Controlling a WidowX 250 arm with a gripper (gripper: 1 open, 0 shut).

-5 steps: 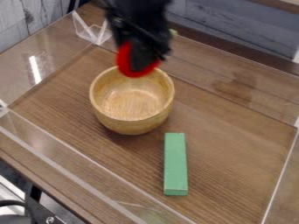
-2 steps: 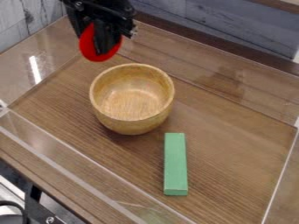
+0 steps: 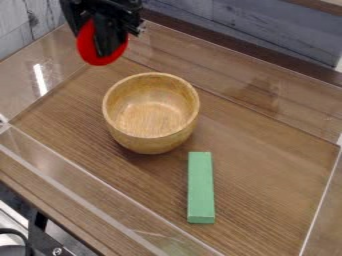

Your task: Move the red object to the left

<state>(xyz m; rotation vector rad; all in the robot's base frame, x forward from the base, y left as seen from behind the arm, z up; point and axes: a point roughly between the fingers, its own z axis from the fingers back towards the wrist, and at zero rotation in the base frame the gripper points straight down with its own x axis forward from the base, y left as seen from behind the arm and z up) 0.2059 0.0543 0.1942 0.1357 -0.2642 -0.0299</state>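
The red object (image 3: pixel 95 44) hangs in the air at the upper left of the camera view, above the wooden table and to the left of and behind the wooden bowl (image 3: pixel 151 112). My black gripper (image 3: pixel 102 38) comes down from the top edge and is shut on the red object, which bulges out below and to the left of the fingers. The green leafy top is hidden.
A long flat green block (image 3: pixel 201 186) lies on the table in front of and to the right of the bowl. Clear plastic walls (image 3: pixel 40 75) enclose the wooden table on all sides.
The gripper has carried the red object from above the bowl's far rim to the left and slightly up, away from the bowl. Bowl and green block have stayed in place.
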